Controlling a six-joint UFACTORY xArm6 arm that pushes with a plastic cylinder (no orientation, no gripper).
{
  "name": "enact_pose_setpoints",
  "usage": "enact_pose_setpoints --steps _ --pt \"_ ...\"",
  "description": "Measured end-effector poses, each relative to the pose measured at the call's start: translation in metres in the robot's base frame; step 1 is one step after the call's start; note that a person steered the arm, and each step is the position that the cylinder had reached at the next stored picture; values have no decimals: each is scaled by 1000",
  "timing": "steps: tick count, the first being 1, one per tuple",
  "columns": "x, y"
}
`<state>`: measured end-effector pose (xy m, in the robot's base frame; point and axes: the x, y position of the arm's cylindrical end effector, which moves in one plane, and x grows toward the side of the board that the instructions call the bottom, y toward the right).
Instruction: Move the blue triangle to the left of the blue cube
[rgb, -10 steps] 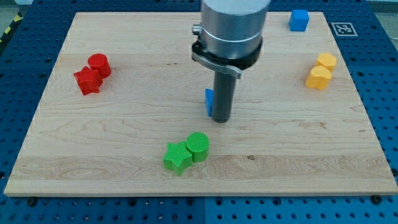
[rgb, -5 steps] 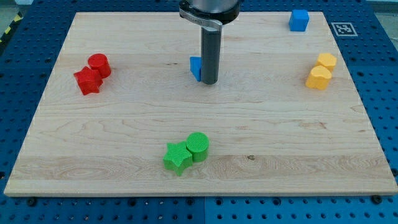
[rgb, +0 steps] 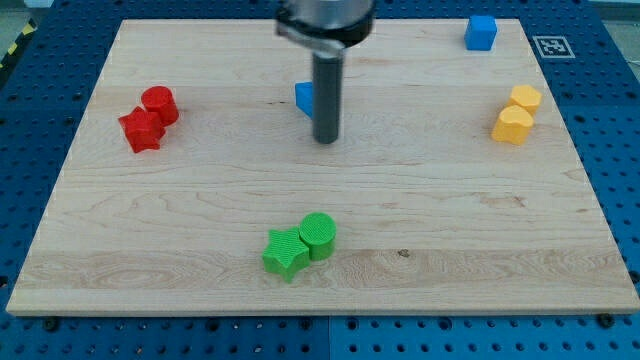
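my tip (rgb: 325, 139) sits just below-right of the blue triangle (rgb: 304, 98), upper centre of the frame. the blue cube (rgb: 481, 32) is far off, upper right. there is no hand to open or close, only a rod.

Lab: blue pegboard bench (rgb: 620, 150) (perforated)

Here's the arm at the top centre of the frame: a blurred metallic grey collar with a darker lower rim, cut off by the frame's upper edge. From it runs a straight rod, dark grey to black, smooth and cylindrical, with a faint lighter sheen down one side. My tip (rgb: 325, 140) is the rod's blunt, flat lower end, same dark colour
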<state>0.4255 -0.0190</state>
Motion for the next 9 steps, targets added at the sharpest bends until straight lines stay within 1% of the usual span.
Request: enact_pose_setpoints --steps 1,2,3,4,5,6,7,8,9 --pt "-15 -38" --pt "-56 -1" --pt "-89 82" --pt "-87 105" --pt "-62 66" --pt "-72 33" --pt "-123 66" --pt "-157 142" --pt "-156 146"
